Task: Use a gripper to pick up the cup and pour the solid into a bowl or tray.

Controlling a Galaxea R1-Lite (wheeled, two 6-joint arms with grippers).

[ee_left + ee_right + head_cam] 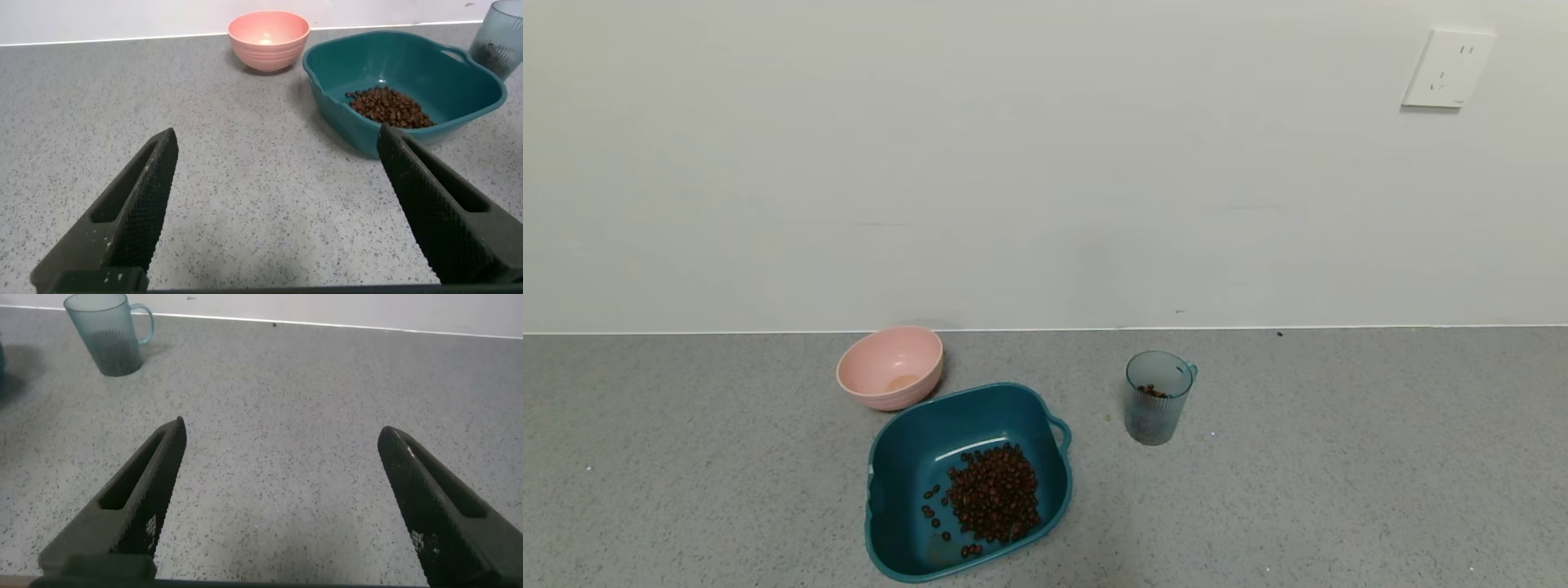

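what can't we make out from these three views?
- Cup fill: the head view shows only a few beans near its rim; the ribbed wall blurs the rest.
- Left gripper and right gripper: out of the head view; the wrist views cut off the finger bases.
- Basin far side: cut off in the right wrist view.

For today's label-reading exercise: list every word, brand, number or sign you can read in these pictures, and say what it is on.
None can be read.
Cup: ribbing only, no print.
Basin and pink bowl: plain.
Wall socket: slots only, no lettering visible.
Right gripper: small pale marks on its fingers, too small to read.
Left gripper: no marks.
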